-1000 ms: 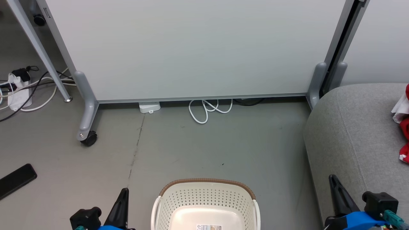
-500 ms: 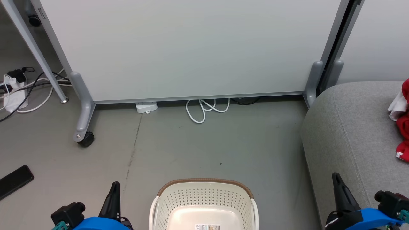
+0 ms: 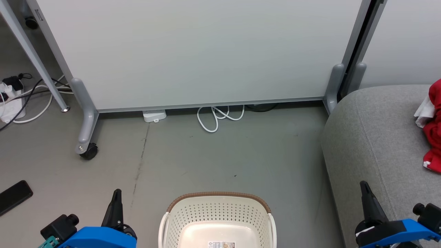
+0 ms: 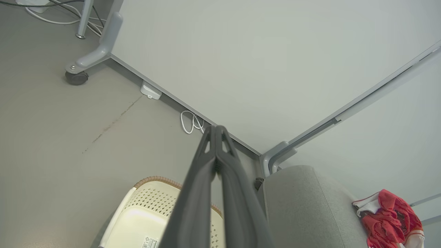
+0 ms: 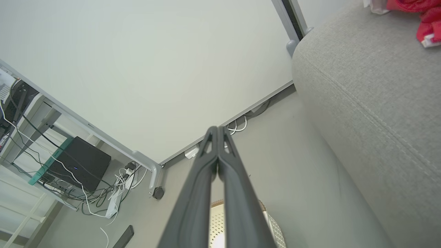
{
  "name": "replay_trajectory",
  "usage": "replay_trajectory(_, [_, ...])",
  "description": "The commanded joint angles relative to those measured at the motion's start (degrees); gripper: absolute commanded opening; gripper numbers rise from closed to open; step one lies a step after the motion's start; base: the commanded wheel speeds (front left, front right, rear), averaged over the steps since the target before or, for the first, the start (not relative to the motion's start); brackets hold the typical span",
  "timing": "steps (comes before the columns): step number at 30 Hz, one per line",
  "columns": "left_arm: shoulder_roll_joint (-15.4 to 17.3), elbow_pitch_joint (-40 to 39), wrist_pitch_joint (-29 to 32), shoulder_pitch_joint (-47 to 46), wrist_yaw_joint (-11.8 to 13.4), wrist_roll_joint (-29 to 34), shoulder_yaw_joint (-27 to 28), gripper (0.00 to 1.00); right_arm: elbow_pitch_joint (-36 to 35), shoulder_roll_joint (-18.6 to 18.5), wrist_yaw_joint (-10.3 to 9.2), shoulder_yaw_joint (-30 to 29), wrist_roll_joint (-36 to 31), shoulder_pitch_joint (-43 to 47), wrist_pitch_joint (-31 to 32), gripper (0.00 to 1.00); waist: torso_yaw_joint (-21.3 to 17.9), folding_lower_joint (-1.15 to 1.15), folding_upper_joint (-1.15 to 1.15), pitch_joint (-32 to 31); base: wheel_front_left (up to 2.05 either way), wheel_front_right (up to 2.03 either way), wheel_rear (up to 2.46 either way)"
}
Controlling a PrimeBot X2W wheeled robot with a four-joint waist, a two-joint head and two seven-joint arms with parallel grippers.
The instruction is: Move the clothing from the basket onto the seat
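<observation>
The cream basket [image 3: 215, 210] with its brown rim stands on the floor at the bottom centre of the head view, and its bottom is bare apart from a label. Red clothing [image 3: 434, 131] with white panels lies on the grey seat [image 3: 372, 137] at the right edge. It shows again as a red bundle [image 4: 389, 220] on the seat [image 4: 303, 206] in the left wrist view. My left gripper [image 3: 116, 194] is shut and holds nothing, left of the basket. Shut and bare too, my right gripper [image 3: 364, 187] rises in front of the seat's near corner.
A white partition panel [image 3: 206, 51] on castor feet [image 3: 88, 151] closes off the back. White cables [image 3: 217, 119] and a small white box [image 3: 154, 115] lie at its base. A power strip with cords [image 3: 10, 103] sits far left, and a flat black object [image 3: 13, 196] lies on the floor.
The whole head view has shifted, so the camera has turned a little to the right. Both grippers sit slightly higher in that view than before, the left one also further left. The clothing lies as it did.
</observation>
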Motion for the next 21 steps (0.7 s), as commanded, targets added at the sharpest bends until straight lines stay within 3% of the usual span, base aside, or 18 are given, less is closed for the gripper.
replay_trajectory(1, [0.05,-1.13,0.47,-1.70,-0.06,-1.64,0.80,0.00,-0.97,-0.39,0.02,-0.12,2.00,-1.90,0.38,0.00,-0.06,-0.01,0.00,0.02,0.00,0.00,0.00])
replay_trajectory(21, [-0.98,-3.39,4.20,-2.64,-0.08,-14.07,4.14,0.00,-1.21,-0.50,0.02,-0.27,17.47,-3.12,3.14,0.00,-1.11,-0.01,0.00,0.25,0.00,0.00,0.00])
